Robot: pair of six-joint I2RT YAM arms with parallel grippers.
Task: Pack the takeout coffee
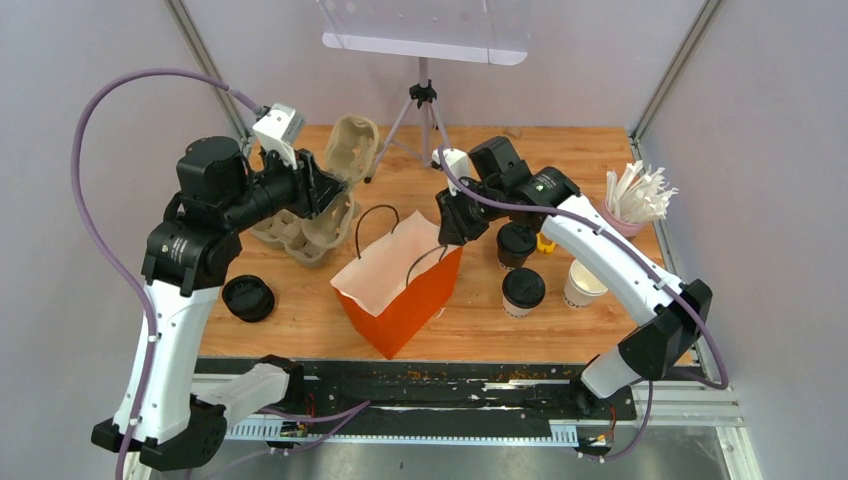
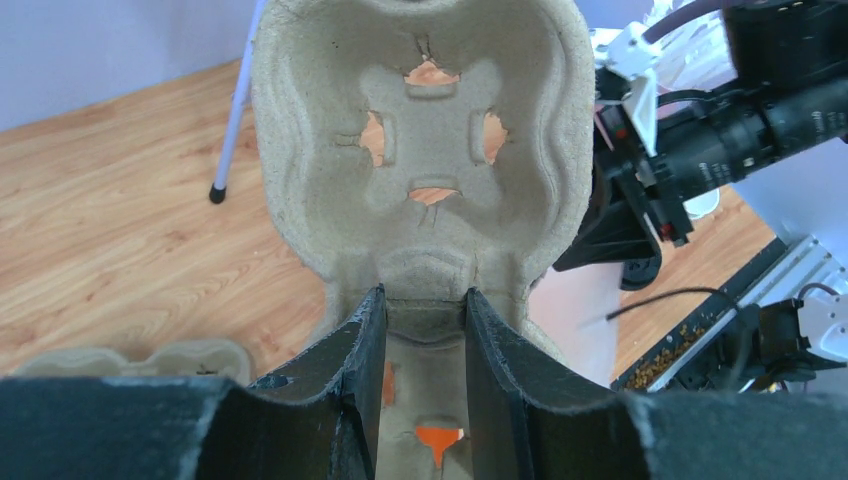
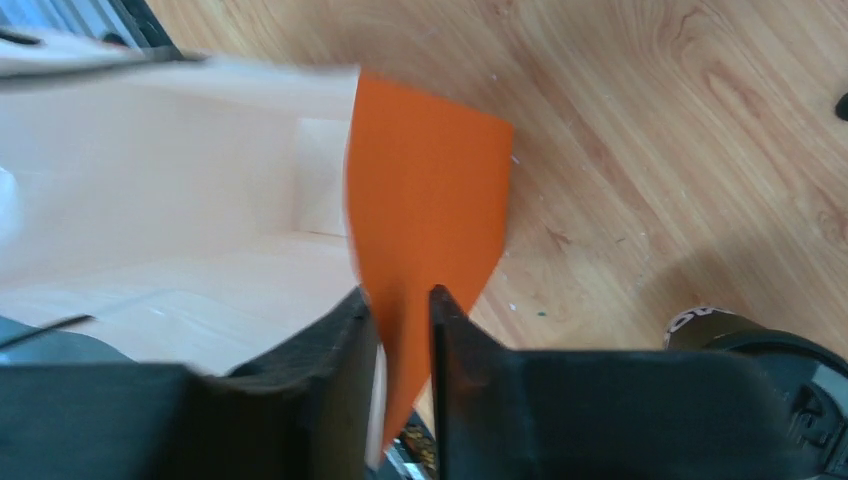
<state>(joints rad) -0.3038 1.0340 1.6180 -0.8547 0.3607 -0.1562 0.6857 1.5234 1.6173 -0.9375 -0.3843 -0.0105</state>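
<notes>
The left gripper (image 2: 425, 300) is closed on the middle bridge between the two wells of a brown cup tray (image 2: 420, 130) and holds it tilted up off the table (image 1: 470, 330), left of the orange bag (image 1: 410, 300). A second tray (image 1: 300, 235) lies flat beneath it.

The right gripper (image 3: 397, 300) is at the bag's right top edge. Its jaws are narrow, with the bag's orange wall between them. From the wrist view I cannot tell whether they actually pinch the paper or only stand around it. The bag stands upright with its mouth open, and its pale inside shows nothing in it.

None of the coffee is in the bag. To its right on the table are the far lidded cup (image 1: 516, 243), the near lidded cup (image 1: 523, 290), and just beside that an open cup (image 1: 583, 283) with no lid. A loose black lid (image 1: 248, 298) lies well apart on the table's left side. A pink cup of straws (image 1: 630, 205) stands at the right edge.
</notes>
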